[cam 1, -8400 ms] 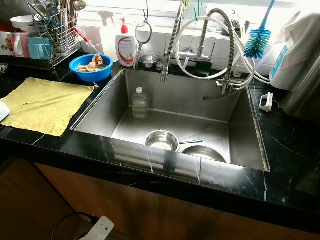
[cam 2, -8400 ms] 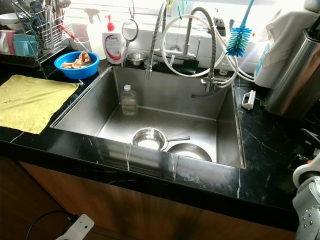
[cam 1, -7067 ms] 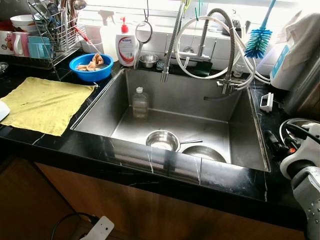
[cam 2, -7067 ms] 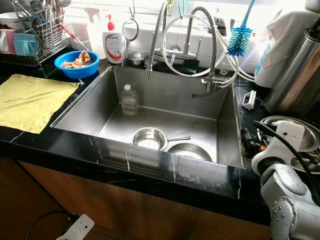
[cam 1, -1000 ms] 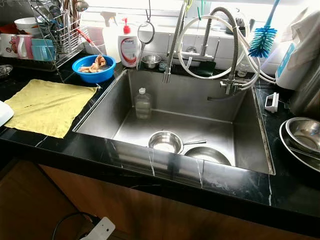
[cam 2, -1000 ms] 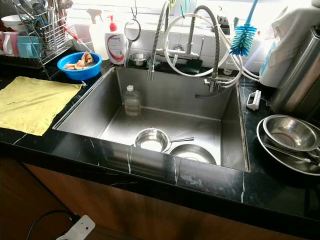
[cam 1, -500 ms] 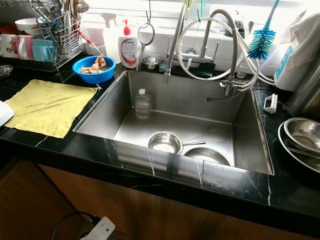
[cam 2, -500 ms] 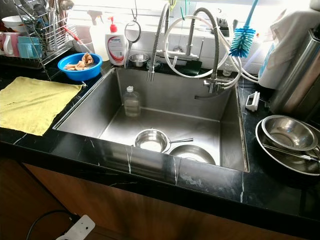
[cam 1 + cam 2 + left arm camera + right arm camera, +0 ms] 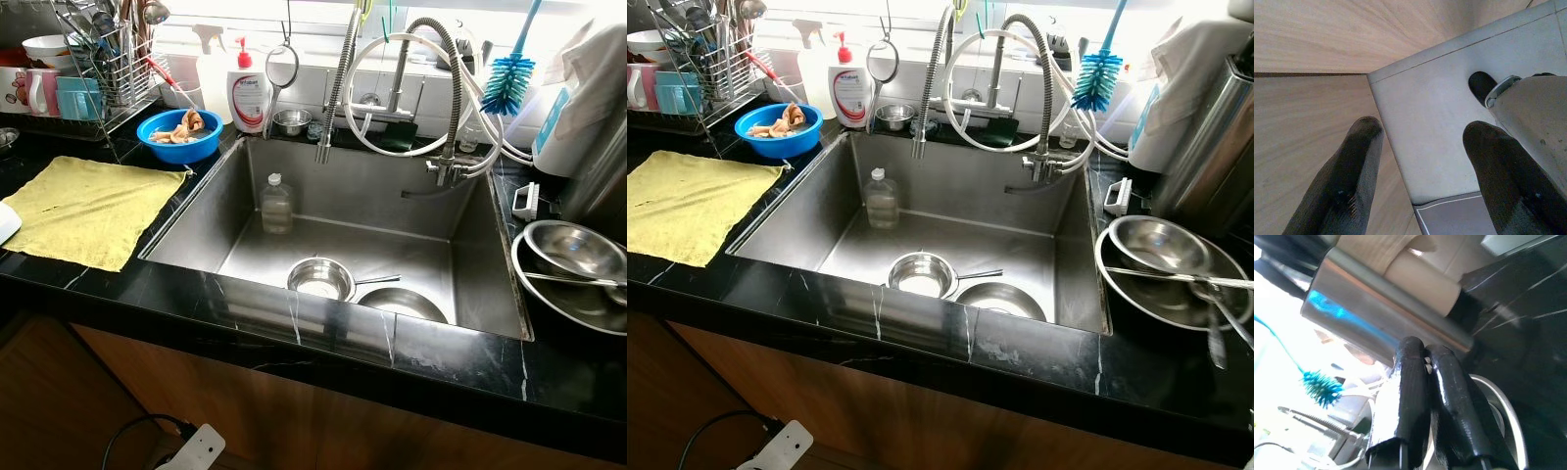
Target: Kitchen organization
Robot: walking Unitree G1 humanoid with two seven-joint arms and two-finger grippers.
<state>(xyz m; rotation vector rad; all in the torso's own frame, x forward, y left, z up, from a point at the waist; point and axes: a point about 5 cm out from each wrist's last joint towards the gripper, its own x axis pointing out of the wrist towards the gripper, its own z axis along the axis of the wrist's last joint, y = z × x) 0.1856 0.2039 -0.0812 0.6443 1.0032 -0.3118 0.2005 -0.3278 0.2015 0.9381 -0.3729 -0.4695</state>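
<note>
A stack of steel bowls (image 9: pixel 1161 269) with a long-handled utensil (image 9: pixel 1213 328) laid across it sits on the black counter, right of the sink (image 9: pixel 196 220). Down in the sink are a small steel pot (image 9: pixel 320 278) with a handle, a shallow steel dish (image 9: pixel 402 302) and a clear bottle (image 9: pixel 275 204). My right gripper (image 9: pixel 1424 348) is shut, its fingers pressed together just above a steel bowl rim (image 9: pixel 1506 423), with a tall steel canister (image 9: pixel 1381 313) beyond. My left gripper (image 9: pixel 1422 132) hangs open over floor and wood cabinet.
A yellow cloth (image 9: pixel 83 206) lies on the left counter, with a blue bowl of scraps (image 9: pixel 179 134), a soap bottle (image 9: pixel 247 93) and a dish rack (image 9: pixel 93 69) behind it. Coiled faucet hoses (image 9: pixel 411 88) and a blue brush (image 9: pixel 1095 73) stand behind the sink.
The right counter held no bowls at first; the right arm reached in and the steel bowl stack now sits there. In the last half second the stack has shifted towards the sink.
</note>
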